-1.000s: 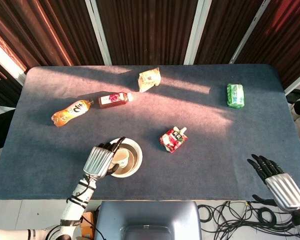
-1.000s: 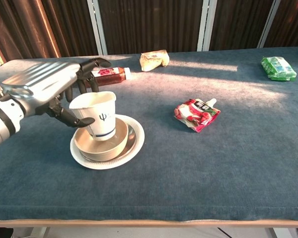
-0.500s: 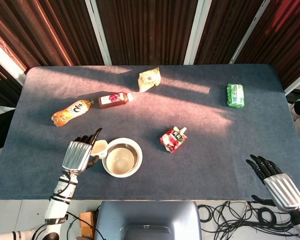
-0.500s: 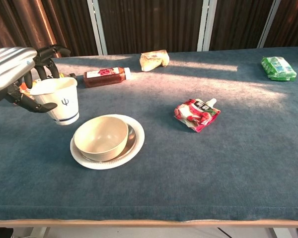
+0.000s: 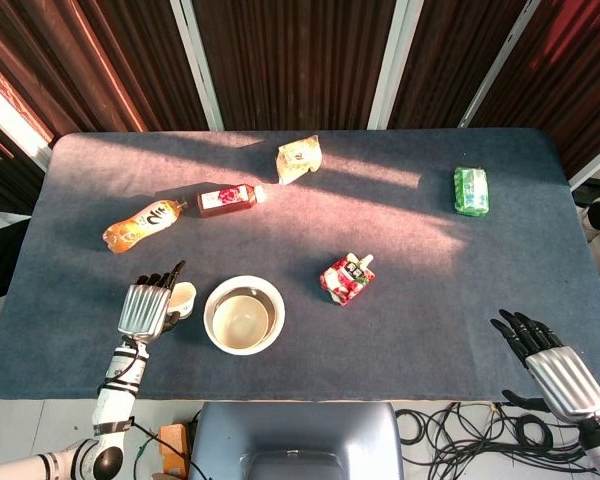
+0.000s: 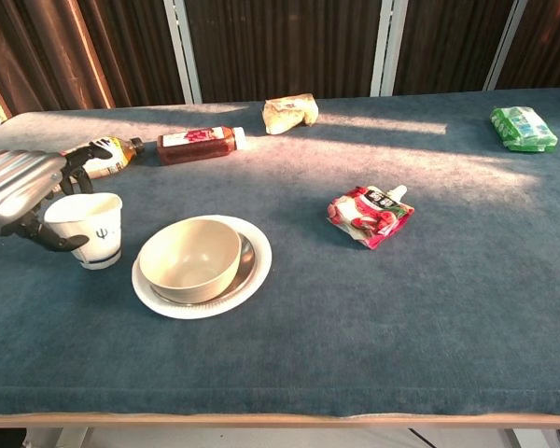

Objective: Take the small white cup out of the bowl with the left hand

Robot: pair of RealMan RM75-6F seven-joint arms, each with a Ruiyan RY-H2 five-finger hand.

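Observation:
The small white cup [image 6: 88, 228] stands upright on the blue cloth, just left of the beige bowl [image 6: 189, 259] and its white plate [image 6: 249, 276]. In the head view the cup [image 5: 182, 297] shows beside the bowl [image 5: 243, 318]. My left hand [image 6: 26, 191] wraps the cup from the left, fingers curled round its side; the same hand [image 5: 146, 306] shows from above. My right hand [image 5: 550, 362] hangs off the near right table edge with fingers spread and nothing in them.
An orange drink bottle [image 5: 143, 224] and a red-labelled bottle [image 5: 228, 199] lie at the back left. A beige packet [image 5: 298, 157] lies at the back, a red pouch [image 5: 346, 279] right of the bowl, a green packet [image 5: 470, 190] far right.
My left hand carried the cup up out of the bowl, moved it left and lowered it onto the cloth beside the plate. The right hand stayed put.

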